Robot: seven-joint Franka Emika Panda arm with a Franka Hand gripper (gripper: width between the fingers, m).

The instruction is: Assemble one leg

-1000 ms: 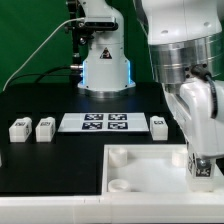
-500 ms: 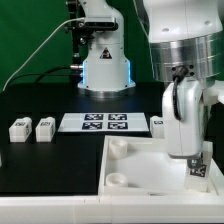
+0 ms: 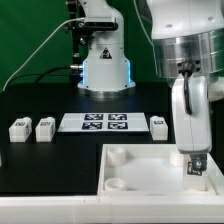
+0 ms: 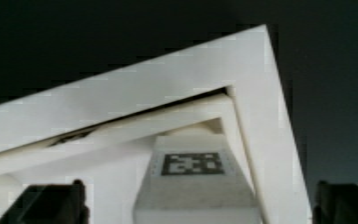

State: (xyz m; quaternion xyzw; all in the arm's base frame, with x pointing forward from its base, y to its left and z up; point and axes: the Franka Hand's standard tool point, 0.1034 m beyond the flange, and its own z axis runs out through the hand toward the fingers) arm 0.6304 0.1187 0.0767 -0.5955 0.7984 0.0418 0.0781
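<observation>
Since the earlier frame the end effector (image 3: 195, 166) stays in place over the panel (image 3: 140, 165), clenched on the leg (image 3: 195, 165), a light, rigid, smooth block best gripped across its plain sides.

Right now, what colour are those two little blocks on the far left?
White, each leg with a black-and-white tag; the exterior view shows it best.

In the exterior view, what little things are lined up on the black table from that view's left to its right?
First small leg block → second small leg block → marker board → third small leg block, right beside the robot arm.
</observation>
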